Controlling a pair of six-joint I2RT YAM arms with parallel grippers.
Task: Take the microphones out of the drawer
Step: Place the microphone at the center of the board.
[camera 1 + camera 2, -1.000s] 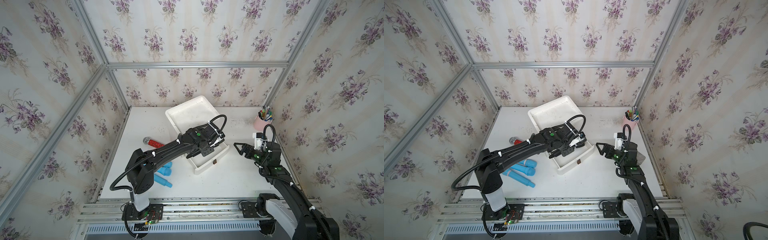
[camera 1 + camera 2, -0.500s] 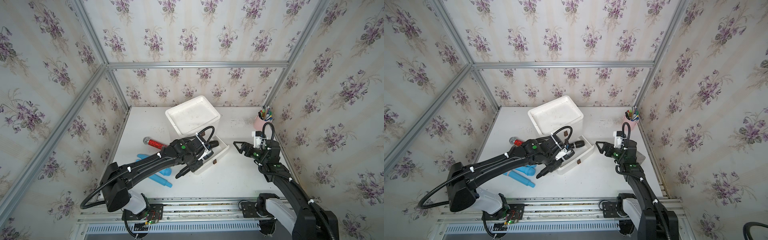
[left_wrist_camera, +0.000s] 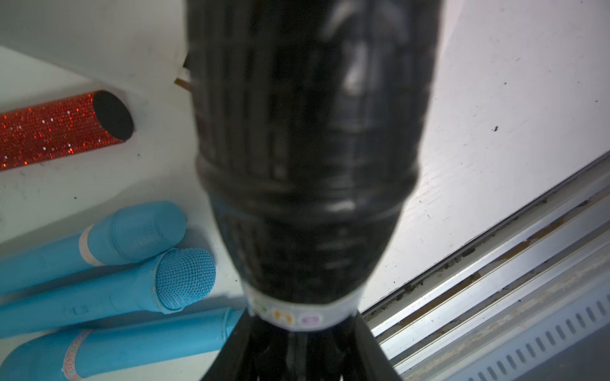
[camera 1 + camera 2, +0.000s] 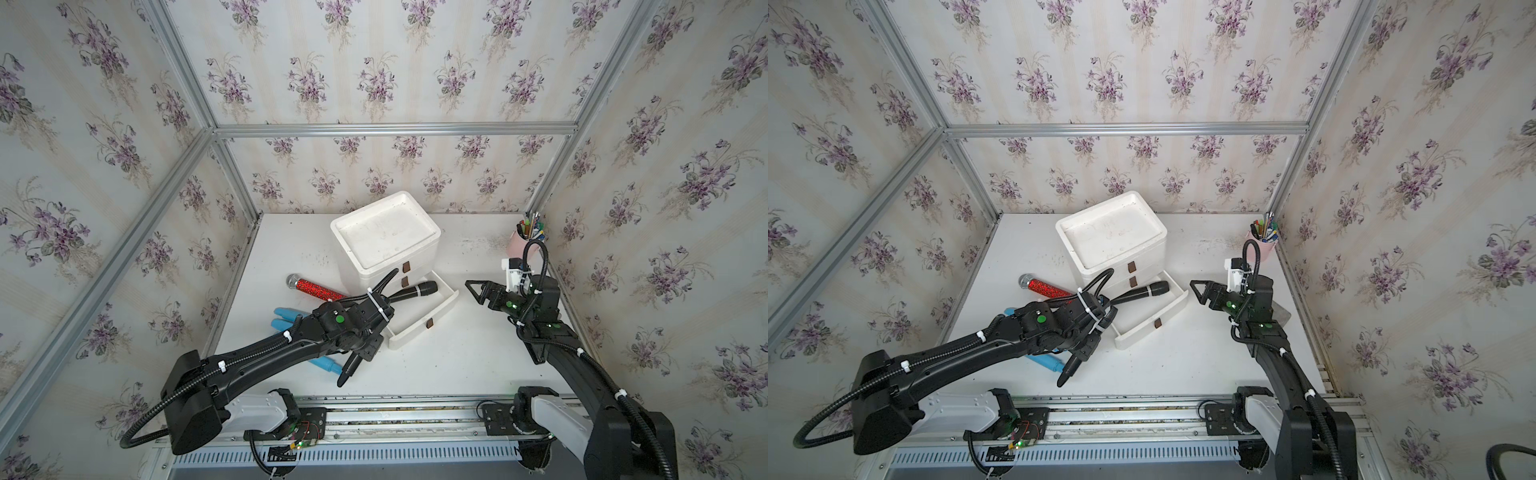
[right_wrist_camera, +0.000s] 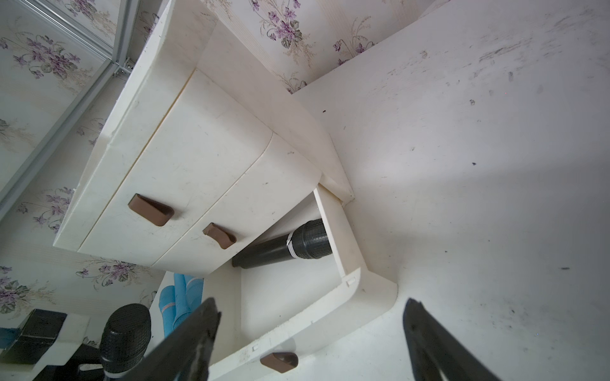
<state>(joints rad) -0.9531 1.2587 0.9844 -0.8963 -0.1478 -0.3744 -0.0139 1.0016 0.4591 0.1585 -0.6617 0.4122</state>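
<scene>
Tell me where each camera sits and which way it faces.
Top views: high above the front rail, looking down at the table; left arm and right arm show.
Left wrist: behind the left gripper, shut on a black microphone; table and front rail beyond.
Right wrist: behind the open right gripper, facing the open drawer.
Shared: both wrist views catch the blue microphones.
</scene>
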